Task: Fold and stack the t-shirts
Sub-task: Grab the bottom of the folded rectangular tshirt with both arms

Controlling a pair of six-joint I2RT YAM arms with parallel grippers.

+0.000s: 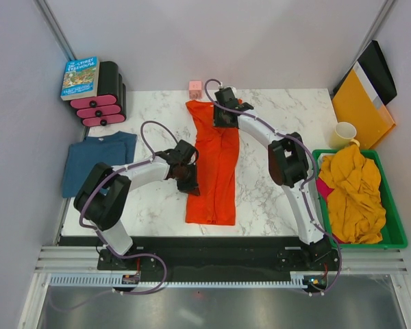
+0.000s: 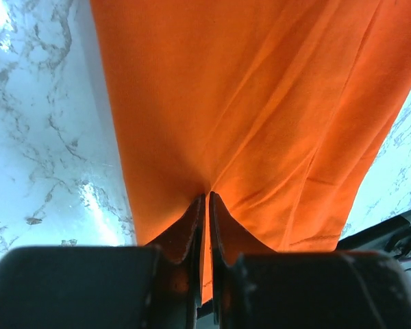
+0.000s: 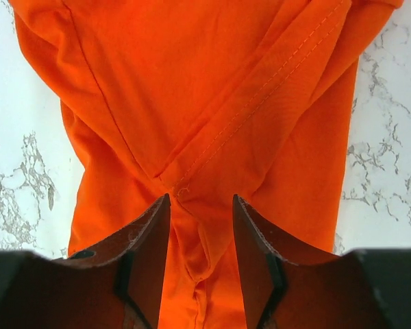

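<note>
Lengthwise fold in hand: the bright orange-red cotton t-shirt lies as a long narrow band on the marbled surface. The left tool is closed, pinching cloth at its tips. The right tool stands parted, gripping nothing, with the shirt's end directly beneath. The next move, likely a crosswise fold, calls for a fresh grasp there.

Looks like a robot test cell in a lab. Closed in by plain white panels on three sides, held at the corners by metal posts. Marble-look desk with a left arm and a right arm bolted to a black rail at the near edge.
</note>
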